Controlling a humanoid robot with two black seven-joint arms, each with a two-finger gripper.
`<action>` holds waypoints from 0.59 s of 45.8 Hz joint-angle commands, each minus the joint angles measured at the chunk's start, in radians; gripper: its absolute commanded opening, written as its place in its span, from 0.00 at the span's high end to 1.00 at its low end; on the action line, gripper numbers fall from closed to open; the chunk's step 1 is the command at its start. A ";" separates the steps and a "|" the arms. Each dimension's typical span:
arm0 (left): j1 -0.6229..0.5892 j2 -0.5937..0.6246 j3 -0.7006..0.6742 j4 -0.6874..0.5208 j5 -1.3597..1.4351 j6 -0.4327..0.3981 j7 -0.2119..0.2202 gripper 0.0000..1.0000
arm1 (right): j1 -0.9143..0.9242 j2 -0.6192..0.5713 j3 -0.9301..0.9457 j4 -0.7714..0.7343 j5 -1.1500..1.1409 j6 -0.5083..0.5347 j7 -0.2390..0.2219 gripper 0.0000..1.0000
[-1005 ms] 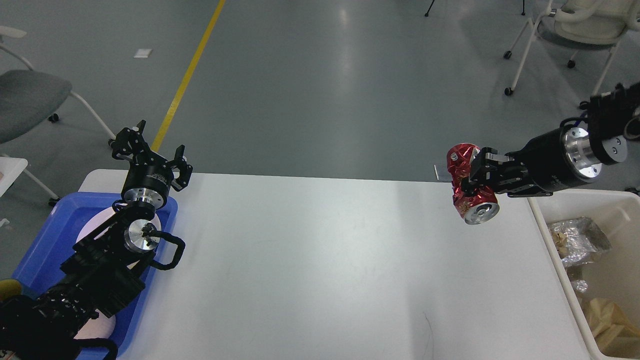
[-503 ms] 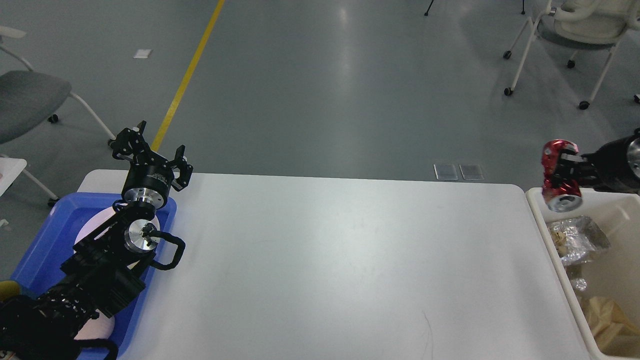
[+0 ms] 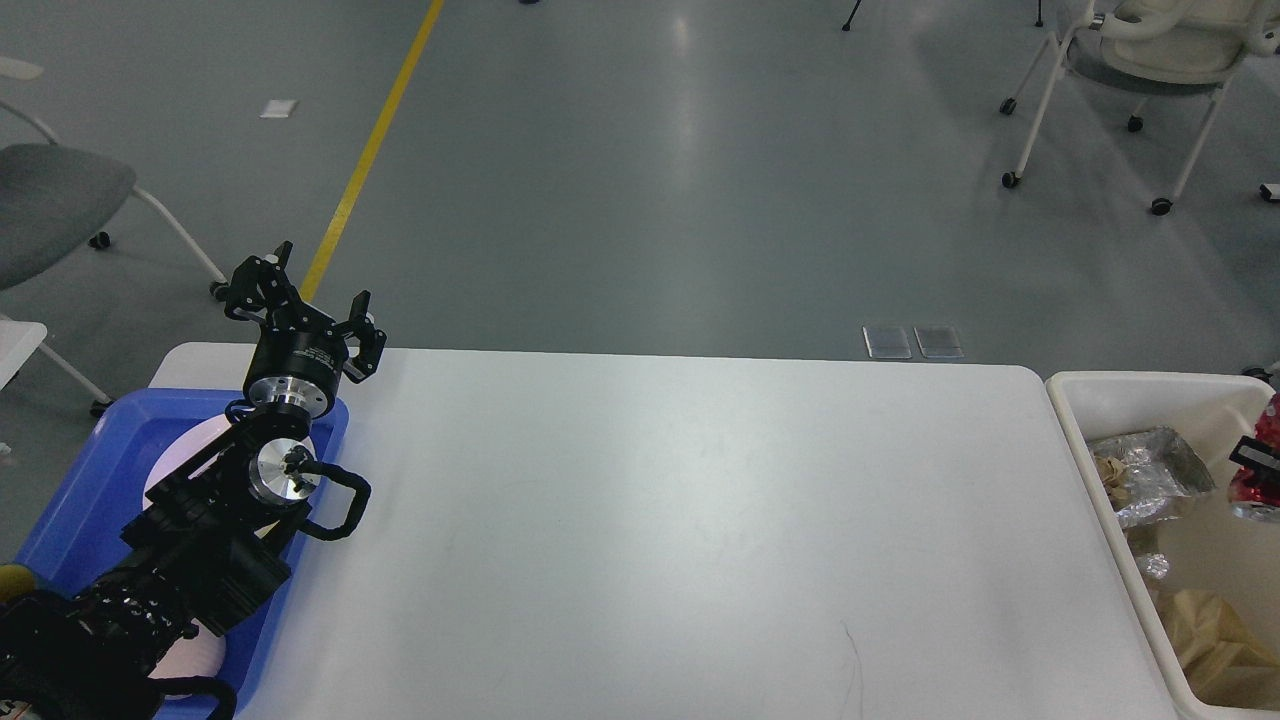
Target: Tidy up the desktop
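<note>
While the crushed red can (image 3: 1262, 470) hangs over the bin (image 3: 1120, 395) at three o'clock, the right claw's grasp can't be told. Releasing badly could bounce it onto the desktop (image 3: 680, 520). The left gripper (image 3: 300, 305) is splayed, unladen.

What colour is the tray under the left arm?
Blue; the tray shows clearly in the head view, at the desktop's left end.

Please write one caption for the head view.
Desktop bare; left tool open above blue tray; red can over bin.
</note>
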 commanded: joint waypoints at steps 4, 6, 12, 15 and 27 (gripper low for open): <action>0.000 0.001 0.000 0.000 0.000 0.000 0.000 0.03 | -0.077 0.045 0.078 -0.080 0.050 -0.002 -0.040 0.00; 0.000 -0.001 0.000 0.000 0.000 0.000 0.000 0.03 | -0.077 0.047 0.105 -0.082 0.050 -0.002 -0.042 0.00; 0.000 0.001 0.000 0.000 0.000 0.000 0.000 0.03 | -0.071 0.054 0.167 -0.091 0.048 -0.002 -0.043 0.00; 0.000 -0.001 0.000 0.000 0.000 0.000 0.000 0.03 | -0.069 0.056 0.170 -0.093 0.050 -0.002 -0.043 0.00; 0.000 -0.001 0.000 0.000 0.000 0.000 0.000 0.03 | 0.127 0.063 0.369 -0.094 0.137 -0.005 -0.032 0.00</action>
